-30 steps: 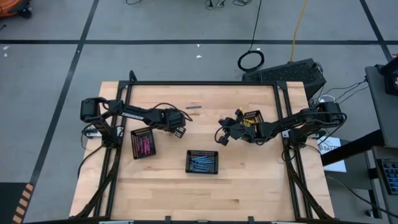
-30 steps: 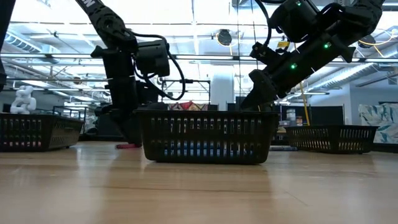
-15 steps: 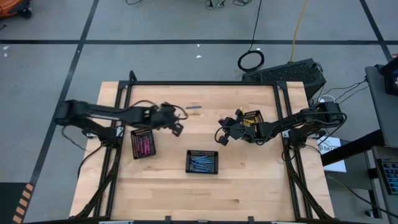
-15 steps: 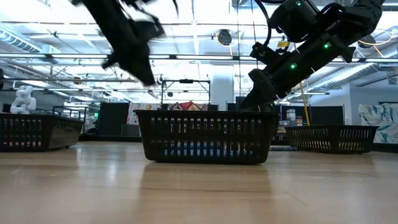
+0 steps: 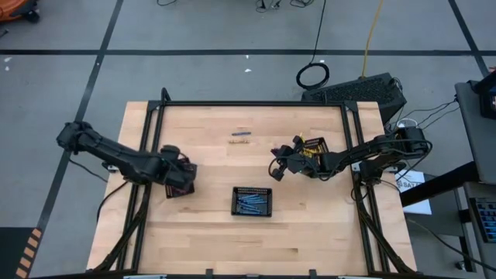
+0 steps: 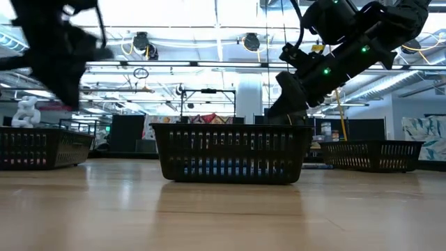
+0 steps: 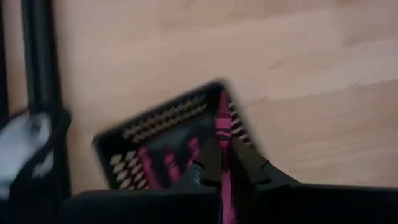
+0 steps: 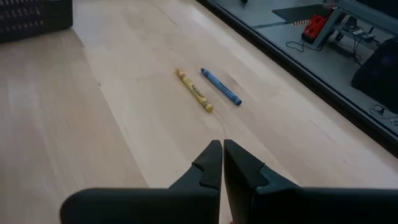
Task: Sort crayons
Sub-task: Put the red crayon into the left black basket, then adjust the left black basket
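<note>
Left gripper [image 7: 222, 163]: clenched on a slim pink wax crayon [image 7: 222, 134], which stands lengthwise between the fingertips and juts forward over the black slotted plastic tray at the table's left [image 5: 179, 180]. Right gripper [image 8: 222, 163]: clenched with nothing between its fingers, hanging above the bare wooden table [image 5: 209, 240] just left of the black tray at the right [image 5: 314, 146], its arm reaching in from the table's right side.

Risks, as judged:
- The pink crayon is pinched along a narrow line only; a tilt of the wrist could let it pivot or slip and fall outside the tray.
- In the left wrist view the crayon's tip lies near the tray's far rim; released there, it could bridge the rim and roll onto the table.
- Two loose crayons, one yellow [image 8: 194, 90] and one blue [image 8: 221, 86], lie close together and well apart from the trays near the table's far edge; a grasp at one could nudge the other away.

Containers:
- Left tray: several pink crayons [image 7: 169, 165] lying inside.
- Centre black slotted tray [image 5: 253, 201]: blue crayons [image 5: 252, 202] in a row.
- Right tray: yellow crayons [image 5: 312, 147], partly hidden by the right arm
</note>
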You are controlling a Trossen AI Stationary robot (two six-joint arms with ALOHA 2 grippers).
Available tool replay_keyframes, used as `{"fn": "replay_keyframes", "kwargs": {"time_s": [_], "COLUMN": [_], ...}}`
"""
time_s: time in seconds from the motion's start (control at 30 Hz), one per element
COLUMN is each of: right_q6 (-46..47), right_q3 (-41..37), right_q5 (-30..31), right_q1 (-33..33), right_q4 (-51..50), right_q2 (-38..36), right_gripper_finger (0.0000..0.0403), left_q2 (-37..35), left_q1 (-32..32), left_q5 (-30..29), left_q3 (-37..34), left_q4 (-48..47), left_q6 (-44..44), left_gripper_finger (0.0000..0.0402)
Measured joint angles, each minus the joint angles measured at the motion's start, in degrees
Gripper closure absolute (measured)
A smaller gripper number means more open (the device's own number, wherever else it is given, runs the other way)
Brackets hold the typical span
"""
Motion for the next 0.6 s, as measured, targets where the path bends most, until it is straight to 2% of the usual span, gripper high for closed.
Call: {"fn": "replay_keyframes", "kwargs": {"time_s": [0.13,0.27,0.6], "right_q6": [0.0,0.0,0.0], "right_q3": [0.0,0.0,0.0], "right_q5": [0.0,0.0,0.0], "right_q1": [0.0,0.0,0.0], "right_q4": [0.3,0.2,0.2], "right_q2": [0.0,0.0,0.0], "right_gripper_finger": [0.0401,0.0401,0.0401], "left_q2": [1.1,2.9,5.3], "left_q1": [-0.1,-0.1,0.0], "left_q5": [6.9,10.9,15.8], "left_q3": [-4.6,-5.8,-5.3], "left_q4": [0.7,1.4,-0.1], "left_q6": [-5.1,-6.1,-5.7], "left_gripper_finger": [0.0373,0.0343,0.0286]}}
